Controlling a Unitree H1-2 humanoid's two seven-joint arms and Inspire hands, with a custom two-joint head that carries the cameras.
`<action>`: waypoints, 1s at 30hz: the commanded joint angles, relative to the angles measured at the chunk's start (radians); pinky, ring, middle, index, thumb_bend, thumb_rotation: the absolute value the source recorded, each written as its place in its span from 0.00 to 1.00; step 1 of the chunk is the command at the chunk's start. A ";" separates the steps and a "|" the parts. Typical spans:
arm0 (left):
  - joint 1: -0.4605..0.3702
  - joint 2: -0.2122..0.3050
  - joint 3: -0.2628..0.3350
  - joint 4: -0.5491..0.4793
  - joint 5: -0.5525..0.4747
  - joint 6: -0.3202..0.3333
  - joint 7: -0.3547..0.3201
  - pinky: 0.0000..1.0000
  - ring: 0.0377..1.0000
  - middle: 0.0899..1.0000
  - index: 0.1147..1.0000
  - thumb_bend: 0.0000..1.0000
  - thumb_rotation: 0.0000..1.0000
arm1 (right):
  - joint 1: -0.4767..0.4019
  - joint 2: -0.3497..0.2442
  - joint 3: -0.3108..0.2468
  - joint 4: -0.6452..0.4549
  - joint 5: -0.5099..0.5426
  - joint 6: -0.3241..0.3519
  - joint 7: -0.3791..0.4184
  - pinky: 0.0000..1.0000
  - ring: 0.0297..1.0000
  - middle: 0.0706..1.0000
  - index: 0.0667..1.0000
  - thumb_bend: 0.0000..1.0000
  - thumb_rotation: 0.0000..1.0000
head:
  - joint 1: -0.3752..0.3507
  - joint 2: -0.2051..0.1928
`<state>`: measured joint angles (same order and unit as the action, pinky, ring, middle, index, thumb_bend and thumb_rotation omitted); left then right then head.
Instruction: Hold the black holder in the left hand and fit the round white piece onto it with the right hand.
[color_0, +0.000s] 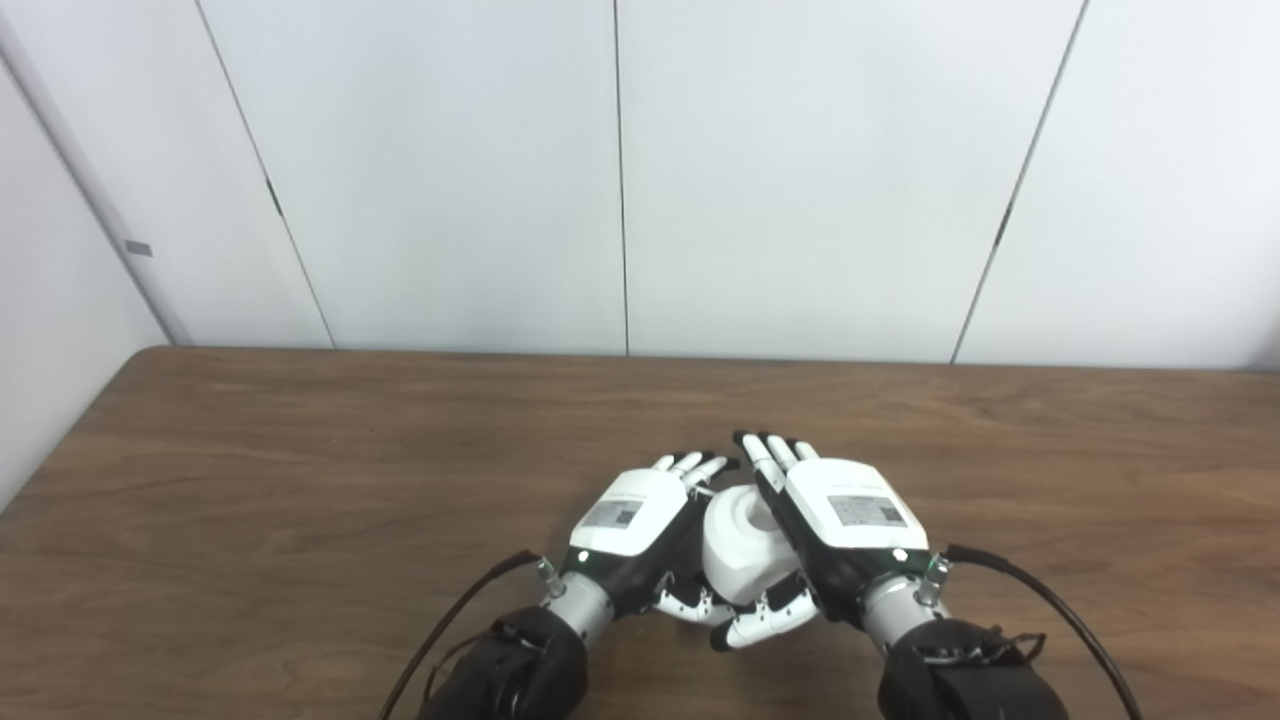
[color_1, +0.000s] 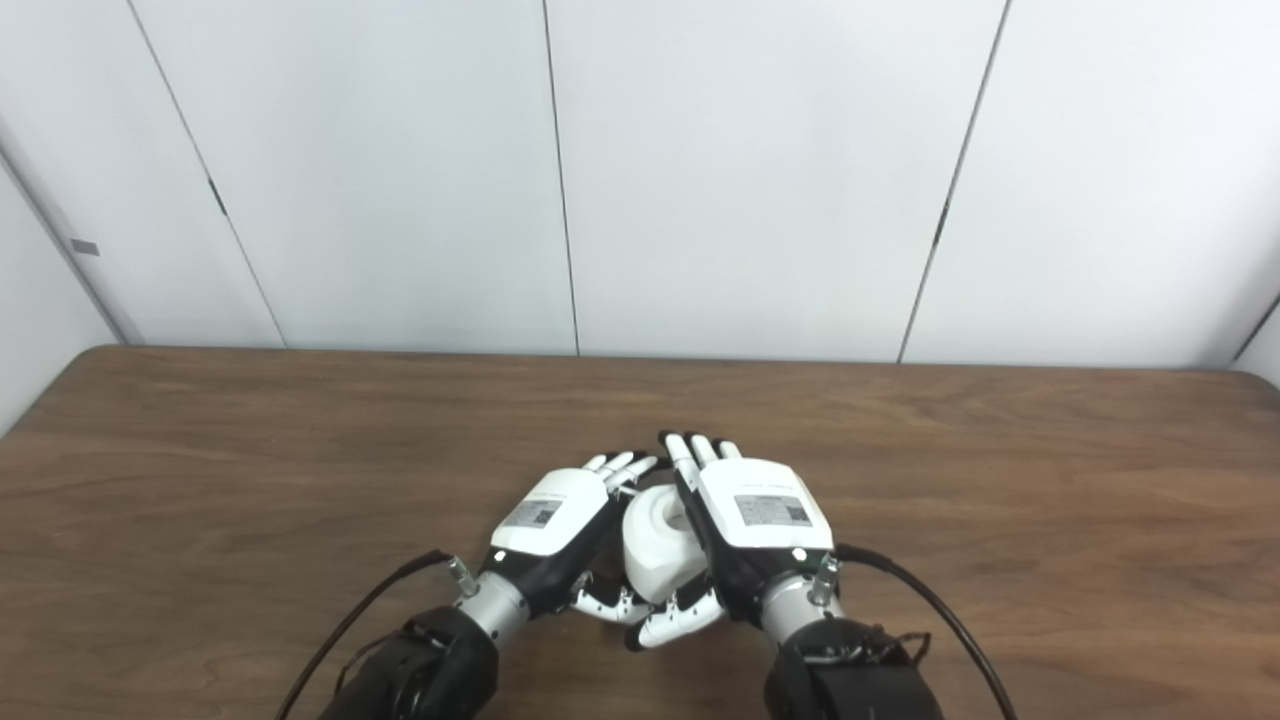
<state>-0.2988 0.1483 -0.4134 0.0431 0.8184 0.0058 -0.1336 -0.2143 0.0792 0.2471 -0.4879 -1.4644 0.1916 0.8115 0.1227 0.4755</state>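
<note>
A: Item one, nearest the cameras: what comes in at the bottom edge?

B: Two dark-sleeved forearms with metal wrists, each trailing a black cable (color_0: 470, 600). The left hand (color_0: 635, 530), white-backed with black palm and mostly white fingers, and the right hand (color_0: 845, 525), same make, sit close together over the brown wood-grain table (color_0: 300, 480).

A: Item two: what lies between them?

B: The round white plastic piece (color_0: 740, 545), a smooth domed body with a shallow recess on top. It sits low, at or just above the tabletop, cupped between both palms.

A: State of the hands?

B: Both curve inward around the white piece. The right hand's thumb (color_0: 765, 620) crosses under its near side; the fingers (color_0: 770, 450) reach forward past its far side. The left hand's thumb (color_0: 690, 603) sits at the near lower edge and its fingertips (color_0: 695, 465) bend toward the far side. Each seems to press the piece, but which one carries it, I cannot tell.

A: The black holder?

B: Not distinguishable; any dark part there blends with the black palms.

A: Item three, farther out?

B: Bare wood to the table's far edge, then a wall of pale grey panels (color_0: 450, 170) divided by thin dark seams.
</note>
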 joint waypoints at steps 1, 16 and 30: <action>-0.031 0.007 0.010 -0.009 0.000 -0.007 0.021 1.00 0.98 0.95 0.41 0.52 0.05 | 0.008 -0.005 0.006 0.023 0.014 0.002 0.019 0.63 1.00 1.00 1.00 1.00 0.42 | 0.000 0.000; -0.027 0.022 0.019 -0.027 -0.014 0.015 0.001 1.00 0.98 0.95 0.41 0.52 0.05 | 0.004 -0.020 -0.008 0.027 0.033 0.021 0.018 0.63 1.00 1.00 1.00 1.00 0.40 | -0.005 -0.008; -0.023 0.032 0.029 -0.036 -0.025 0.018 -0.001 1.00 0.99 0.96 0.41 0.52 0.05 | 0.005 -0.020 -0.021 0.027 0.039 0.044 0.013 0.63 1.00 1.00 1.00 1.00 0.41 | -0.005 -0.015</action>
<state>-0.2986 0.1688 -0.3999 0.0363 0.7838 0.0235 -0.1543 -0.2170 0.0634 0.2307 -0.4842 -1.4258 0.2244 0.8049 0.1166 0.4602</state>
